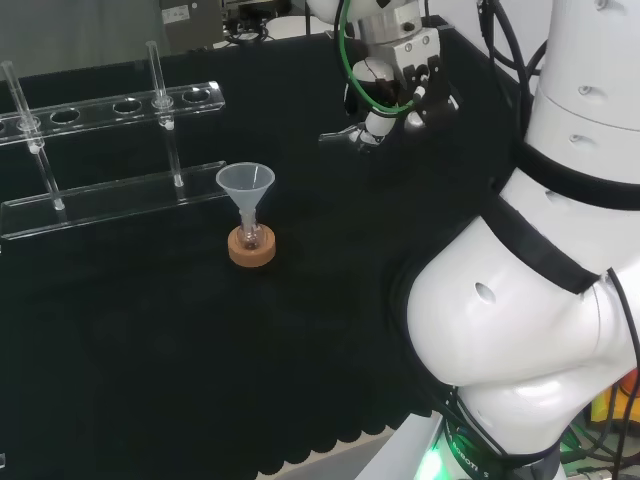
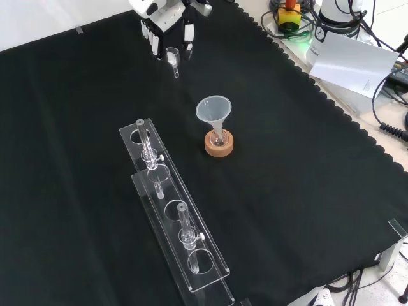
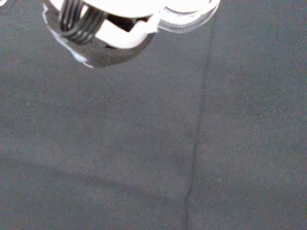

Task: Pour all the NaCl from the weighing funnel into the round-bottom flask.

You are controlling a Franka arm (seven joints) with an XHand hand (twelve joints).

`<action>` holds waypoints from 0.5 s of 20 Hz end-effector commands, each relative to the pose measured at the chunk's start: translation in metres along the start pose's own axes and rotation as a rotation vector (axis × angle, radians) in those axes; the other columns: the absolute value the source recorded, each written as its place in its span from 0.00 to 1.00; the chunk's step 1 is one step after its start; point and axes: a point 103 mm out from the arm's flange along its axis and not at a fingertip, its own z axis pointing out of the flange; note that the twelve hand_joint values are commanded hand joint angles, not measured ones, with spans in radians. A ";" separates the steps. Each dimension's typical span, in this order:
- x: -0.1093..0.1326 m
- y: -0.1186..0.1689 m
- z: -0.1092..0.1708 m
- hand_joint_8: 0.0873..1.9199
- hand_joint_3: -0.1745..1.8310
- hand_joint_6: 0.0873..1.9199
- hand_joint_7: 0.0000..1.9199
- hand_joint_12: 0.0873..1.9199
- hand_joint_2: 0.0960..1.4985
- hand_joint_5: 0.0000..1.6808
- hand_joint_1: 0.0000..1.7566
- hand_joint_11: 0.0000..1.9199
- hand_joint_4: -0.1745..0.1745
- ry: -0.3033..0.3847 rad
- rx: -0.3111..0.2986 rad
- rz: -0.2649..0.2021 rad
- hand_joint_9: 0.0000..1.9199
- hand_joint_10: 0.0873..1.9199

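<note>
A small clear round-bottom flask (image 1: 251,236) (image 2: 218,136) sits on a cork ring (image 1: 251,250) (image 2: 218,146) in the middle of the black cloth. A translucent plastic funnel (image 1: 245,181) (image 2: 212,108) stands upright in its neck. The hand (image 1: 392,88) (image 2: 168,24) hovers above the cloth, to the right of the flask in the head view and farther off in the front view. Its fingers are curled round a clear weighing funnel (image 1: 345,137) (image 2: 173,57), whose spout points toward the flask. In the wrist view a clear rim of the weighing funnel (image 3: 188,20) shows beside the blurred hand (image 3: 108,33). Its contents cannot be made out.
A clear plastic rack (image 1: 110,105) (image 2: 172,210) with two glass tubes stands beyond the flask in the head view, left of it and nearer in the front view. The arm's white links (image 1: 540,280) rise at the head view's right. The cloth's scalloped edge (image 2: 331,95) runs along the front view's right.
</note>
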 end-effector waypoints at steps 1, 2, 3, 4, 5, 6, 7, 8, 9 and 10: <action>0.013 -0.012 -0.015 0.14 0.36 0.33 0.68 0.38 0.45 0.74 0.63 0.63 0.98 -0.036 0.038 -0.034 0.74 0.00; 0.015 -0.014 -0.016 0.14 0.36 0.33 0.68 0.38 0.45 0.74 0.63 0.63 0.98 -0.039 0.040 -0.038 0.74 0.00; 0.017 -0.015 -0.018 0.14 0.36 0.33 0.68 0.38 0.45 0.74 0.63 0.63 0.98 -0.041 0.046 -0.044 0.74 0.00; 0.019 -0.017 -0.021 0.14 0.36 0.33 0.68 0.38 0.45 0.74 0.63 0.63 0.98 -0.043 0.054 -0.052 0.74 0.00; 0.022 -0.018 -0.023 0.14 0.36 0.33 0.68 0.38 0.45 0.74 0.63 0.63 0.98 -0.044 0.055 -0.058 0.74 0.00; 0.025 -0.020 -0.026 0.14 0.36 0.33 0.68 0.38 0.45 0.74 0.63 0.63 0.98 -0.047 0.056 -0.063 0.74 0.00; 0.028 -0.021 -0.029 0.14 0.36 0.33 0.68 0.38 0.45 0.74 0.63 0.63 0.98 -0.051 0.057 -0.067 0.74 0.00; 0.031 -0.022 -0.032 0.14 0.36 0.33 0.68 0.38 0.45 0.74 0.63 0.63 0.98 -0.054 0.058 -0.071 0.74 0.00; 0.035 -0.023 -0.034 0.14 0.36 0.33 0.68 0.38 0.45 0.74 0.63 0.63 0.98 -0.060 0.060 -0.075 0.74 0.00; 0.038 -0.024 -0.037 0.14 0.36 0.33 0.68 0.38 0.45 0.74 0.63 0.63 0.98 -0.064 0.064 -0.080 0.74 0.00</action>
